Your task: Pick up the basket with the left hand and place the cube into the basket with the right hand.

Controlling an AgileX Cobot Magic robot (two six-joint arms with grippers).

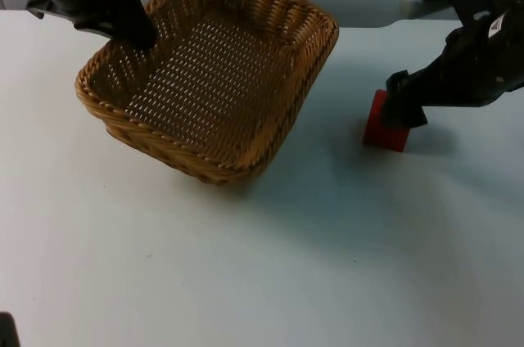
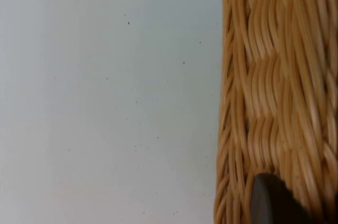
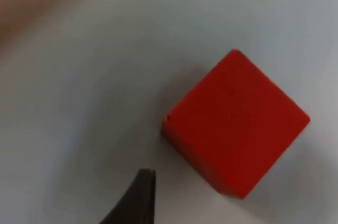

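Notably, basket [image 1: 214, 77] tilted, cube-side edge lowest

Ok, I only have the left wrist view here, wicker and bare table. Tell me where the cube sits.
Observer: The red cube sits on the white table, to the right of the basket in the top view and apart from it.
Operator: Report the right gripper.
Observer: The right gripper is still above the cube. Its jaws look open, with one fingertip near the cube, not touching it.
Operator: Now give me the basket's inside.
Observer: Nothing lies in it. The left gripper grips its far rim, and the basket sits tilted.
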